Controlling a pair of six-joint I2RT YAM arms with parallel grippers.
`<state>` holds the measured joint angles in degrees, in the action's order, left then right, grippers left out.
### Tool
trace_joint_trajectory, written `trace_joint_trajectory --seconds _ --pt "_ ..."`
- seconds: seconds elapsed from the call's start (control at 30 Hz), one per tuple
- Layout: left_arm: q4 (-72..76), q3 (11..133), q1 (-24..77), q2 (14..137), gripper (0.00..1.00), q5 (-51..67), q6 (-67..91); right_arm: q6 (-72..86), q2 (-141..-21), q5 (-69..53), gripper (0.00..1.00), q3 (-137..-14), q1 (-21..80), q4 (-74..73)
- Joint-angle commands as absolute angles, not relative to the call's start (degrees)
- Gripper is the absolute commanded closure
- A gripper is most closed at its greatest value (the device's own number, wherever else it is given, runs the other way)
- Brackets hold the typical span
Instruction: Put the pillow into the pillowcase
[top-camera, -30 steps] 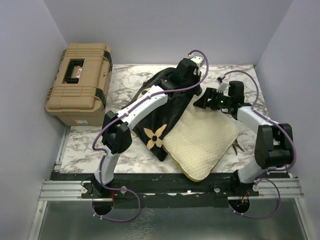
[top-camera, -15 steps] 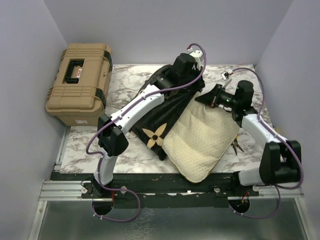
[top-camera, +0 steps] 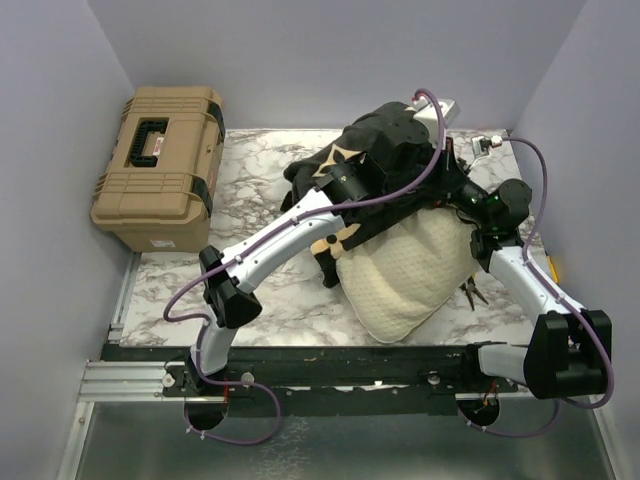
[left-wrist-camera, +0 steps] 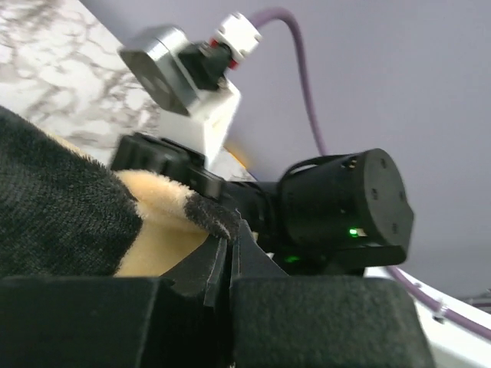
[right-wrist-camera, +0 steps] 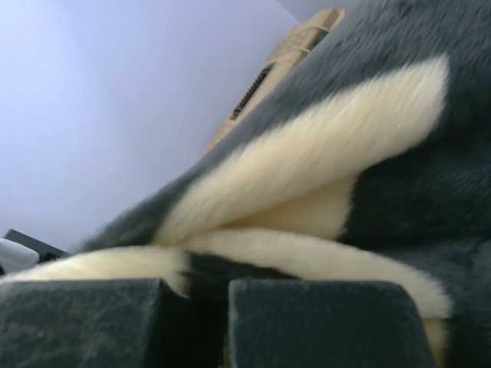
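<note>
- Both arms are hoisting the pillowcase point(top-camera: 385, 140) higher than before, over the far end of the pillow point(top-camera: 405, 280).
- Both the left tool point(left-wrist-camera: 221, 253) and right tool point(right-wrist-camera: 209, 299) are clamping its hem.
- The pillow is lying diagonally on the desk point(top-camera: 265, 300), bare end pointing nearward from both tools.
</note>
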<state>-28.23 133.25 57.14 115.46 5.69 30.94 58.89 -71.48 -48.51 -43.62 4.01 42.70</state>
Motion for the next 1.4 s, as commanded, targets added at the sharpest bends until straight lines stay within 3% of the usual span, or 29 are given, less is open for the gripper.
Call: trace_joint_trajectory --seconds 0.0,0.33,0.5,0.57,0.73,0.83,1.1,1.37 --pt "-15.6 130.2 64.0 108.0 1.0 11.4 39.2 67.9 -71.3 -41.5 1.0 -43.4 4.7 56.2" --pt "-13.5 116.9 73.0 99.0 1.0 0.8 36.8 74.4 -72.1 -35.8 1.0 -45.0 -2.0 55.0" --pt "-13.2 102.2 72.8 94.2 1.0 -7.8 36.9 64.5 -79.1 -42.2 0.98 -50.7 -1.8 39.5" --pt "-11.5 96.5 71.7 92.6 1.0 -11.0 37.9 56.1 -82.2 -46.6 0.89 -54.3 -1.8 27.5" --pt "2.8 83.6 65.4 91.2 1.0 -8.4 44.4 37.7 -83.0 -44.5 0.32 -56.7 -1.9 4.9" --pt "10.2 79.2 62.0 92.3 1.0 -7.3 46.8 28.3 -81.0 -35.4 0.14 -59.1 -1.9 -11.9" --pt "15.8 80.6 57.5 98.8 1.0 -7.4 45.0 22.6 -69.0 -6.5 0.1 -56.6 -1.9 -32.0" --pt "17.7 86.5 56.1 102.6 1.0 -2.0 43.1 24.8 -60.6 -0.4 0.02 -50.1 -2.1 -34.8"
